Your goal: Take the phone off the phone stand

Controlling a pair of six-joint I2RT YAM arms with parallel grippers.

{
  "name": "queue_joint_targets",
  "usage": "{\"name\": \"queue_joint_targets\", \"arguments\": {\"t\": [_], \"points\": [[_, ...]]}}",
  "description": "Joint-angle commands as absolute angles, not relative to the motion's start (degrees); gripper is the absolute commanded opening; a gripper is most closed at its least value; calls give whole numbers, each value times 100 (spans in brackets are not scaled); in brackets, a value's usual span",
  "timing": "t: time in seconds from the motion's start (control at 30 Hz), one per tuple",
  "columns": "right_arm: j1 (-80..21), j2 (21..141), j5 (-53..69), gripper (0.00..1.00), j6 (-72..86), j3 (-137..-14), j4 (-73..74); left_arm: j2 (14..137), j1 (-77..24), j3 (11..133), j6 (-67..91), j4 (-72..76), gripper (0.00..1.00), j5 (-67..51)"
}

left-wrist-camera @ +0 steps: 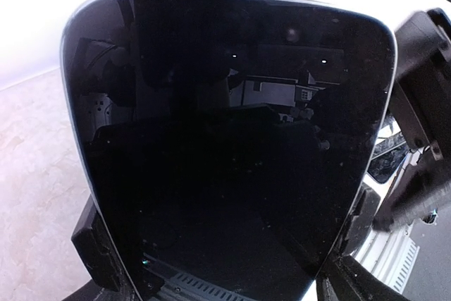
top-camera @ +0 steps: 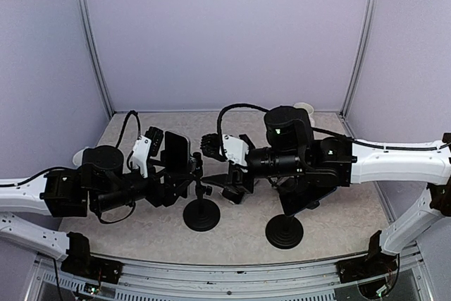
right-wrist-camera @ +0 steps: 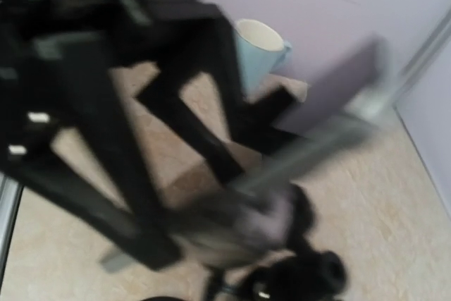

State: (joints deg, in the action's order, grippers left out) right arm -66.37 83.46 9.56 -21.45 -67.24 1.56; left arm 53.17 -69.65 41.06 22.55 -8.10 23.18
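The phone (top-camera: 176,149), a black slab with a silver rim, is held upright in my left gripper (top-camera: 171,177), just left of the stand's head. In the left wrist view the phone's dark screen (left-wrist-camera: 225,139) fills the frame, and my fingers (left-wrist-camera: 95,244) press on its lower edges. The phone stand (top-camera: 201,213) has a black round base and a thin stem. I cannot tell whether the phone still touches it. My right gripper (top-camera: 236,189) is right of the stand's head. The right wrist view is blurred by motion, so its jaws are unreadable.
A second black round base (top-camera: 284,231) stands under my right arm. A pale blue cup (right-wrist-camera: 257,47) sits at the back right by the wall, also seen in the top view (top-camera: 304,108). Purple walls enclose the table on three sides.
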Motion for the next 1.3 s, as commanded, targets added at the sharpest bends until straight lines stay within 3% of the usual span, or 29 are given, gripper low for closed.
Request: {"name": "queue_joint_targets", "arguments": {"t": [0.0, 0.2, 0.43, 0.67, 1.27], "points": [[-6888, 8256, 532, 57, -2505, -6606, -58, 5217, -6923, 4043, 2290, -745, 75, 2337], [-7110, 8257, 115, 56, -2669, -6588, -104, 5203, -6920, 3951, 2411, -922, 98, 2203], [-7251, 8353, -275, 54, -2786, -6584, -222, 5255, -6928, 3800, 2430, -829, 99, 2222], [-7418, 8446, -715, 51, -2943, -6593, -366, 5217, -6940, 3766, 2410, -768, 83, 2159], [-7780, 8916, -1934, 48, -3488, -6660, -1029, 5161, -6966, 3735, 2381, -713, 64, 2058]]}}
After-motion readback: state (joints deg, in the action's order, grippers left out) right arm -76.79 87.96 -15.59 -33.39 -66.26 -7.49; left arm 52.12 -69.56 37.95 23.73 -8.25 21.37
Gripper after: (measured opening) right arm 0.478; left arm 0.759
